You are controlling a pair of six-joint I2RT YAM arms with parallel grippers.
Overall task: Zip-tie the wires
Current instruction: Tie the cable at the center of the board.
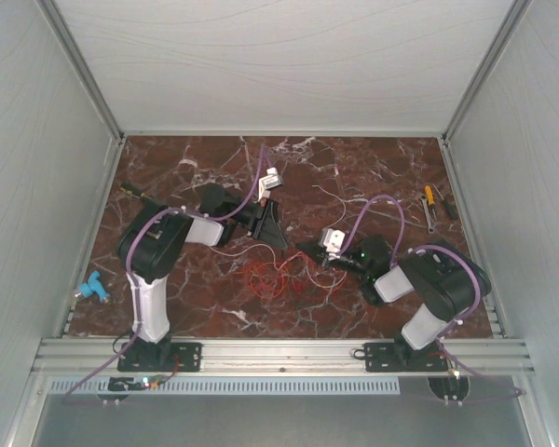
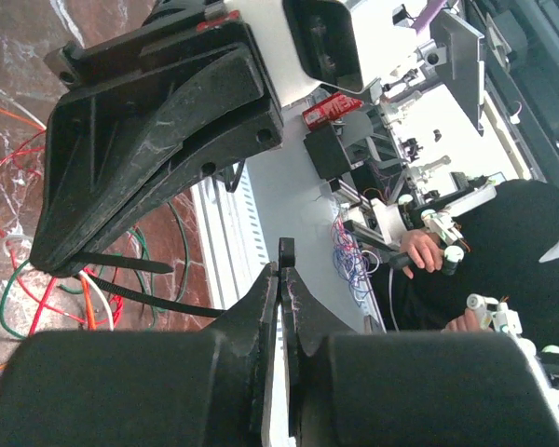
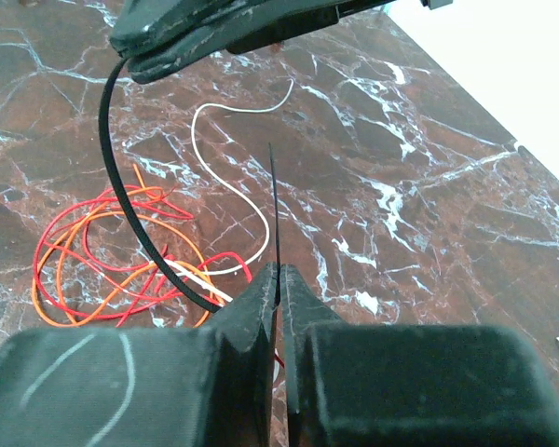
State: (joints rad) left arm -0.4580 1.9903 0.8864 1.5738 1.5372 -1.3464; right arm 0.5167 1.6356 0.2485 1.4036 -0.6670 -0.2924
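Over the middle of the bench [image 1: 354, 168], you have the zip tie [image 3: 105, 130] strung between both arms, lifted off the surface. Your right gripper [image 3: 278, 279] is clenched on one end, and the thin tip pokes straight out past its fingers. Your left gripper [image 2: 279, 279] is pinched tight too, with a small black nub showing at its fingertips. That looks like the other end of the strip, probably the head, though it's too small to be sure. From the right wrist view, the strip bows out in a wide curve between the two grippers.

The wires [image 3: 121, 270] lie in loose red, orange and white loops on the bench, just below and beside that curve. I can't tell whether the strip passes under any strand or merely hangs above them.

My read is that you're at the looping step, with nothing cinched yet. Next you need the bundle inside the bow. Then line the free tip up squarely with the head, feed it through and pull. The tip is thin, so approach slowly.
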